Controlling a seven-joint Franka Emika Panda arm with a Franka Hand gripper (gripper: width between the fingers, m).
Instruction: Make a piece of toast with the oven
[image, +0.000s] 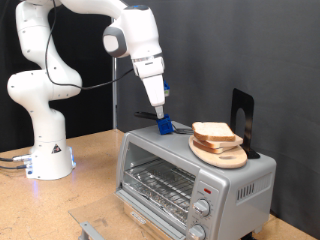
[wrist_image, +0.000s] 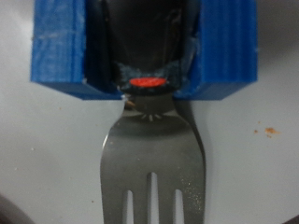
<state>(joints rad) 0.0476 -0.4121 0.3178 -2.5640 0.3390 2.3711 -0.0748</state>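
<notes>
The silver toaster oven (image: 165, 178) stands at the exterior view's lower right with its glass door open and its wire rack showing. Slices of bread lie on a round wooden board (image: 228, 157) on the oven's top. My gripper (image: 161, 118) points down at a blue block (image: 164, 127) on the oven's top, to the left of the bread. In the wrist view the blue block (wrist_image: 54, 51) holds the handle of a metal fork (wrist_image: 149, 163) that lies over the pale oven top. My fingers do not show clearly there.
A black upright stand (image: 242, 112) is behind the board on the oven. Two round knobs (image: 203, 208) and a red light (image: 208, 188) are on the oven's front. The oven sits on a wooden table (image: 90, 195), with the robot's base (image: 48, 155) at the left.
</notes>
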